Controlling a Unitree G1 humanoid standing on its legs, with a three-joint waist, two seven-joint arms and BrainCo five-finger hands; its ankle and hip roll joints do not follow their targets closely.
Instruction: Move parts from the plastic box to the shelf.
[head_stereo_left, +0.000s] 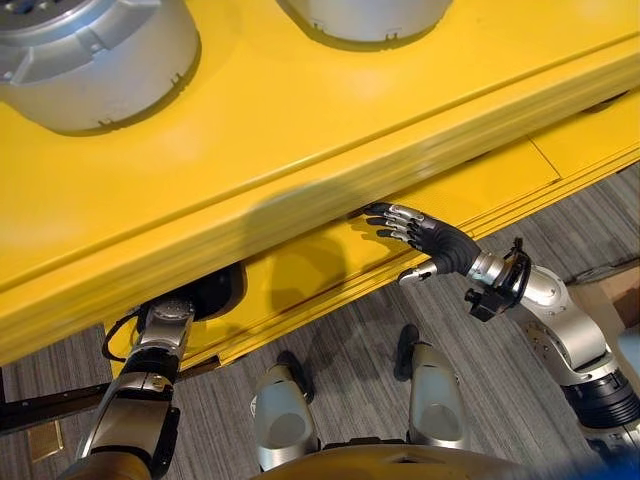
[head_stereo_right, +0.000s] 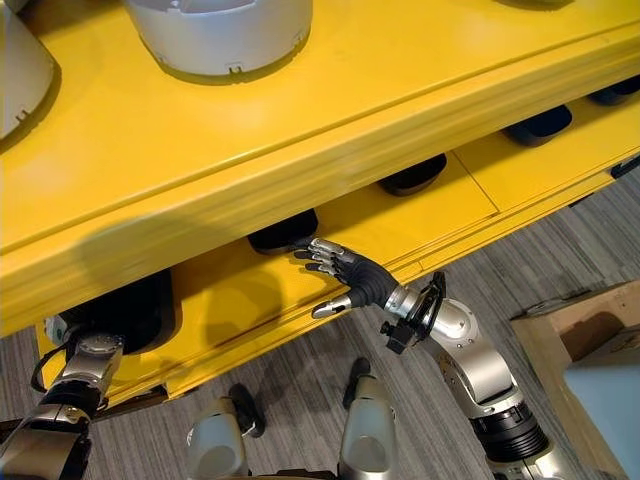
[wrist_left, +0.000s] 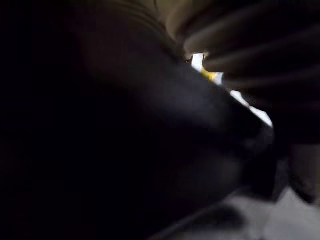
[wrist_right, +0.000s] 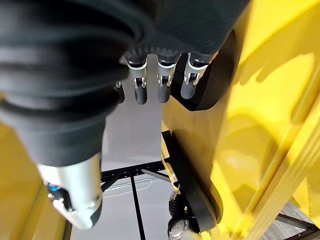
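Observation:
A yellow shelf (head_stereo_left: 300, 215) has two levels. Large grey round parts (head_stereo_left: 90, 55) stand on its upper level. Black round parts lie on the lower level. My right hand (head_stereo_right: 360, 278) is open at the lower level's front edge, with straight fingers (wrist_right: 162, 85) reaching toward one black part (head_stereo_right: 283, 232) and holding nothing. My left arm goes in under the upper level at the far left, beside another black part (head_stereo_right: 130, 310). In its wrist view the left hand (wrist_left: 260, 45) is dark against a black shape, and its grip cannot be made out.
More black parts (head_stereo_right: 413, 175) (head_stereo_right: 540, 125) lie further right on the lower level. A brown wooden crate (head_stereo_right: 580, 325) with a pale blue-grey box (head_stereo_right: 610, 400) stands on the grey floor at the right. A black frame (wrist_right: 135, 180) stands under the shelf.

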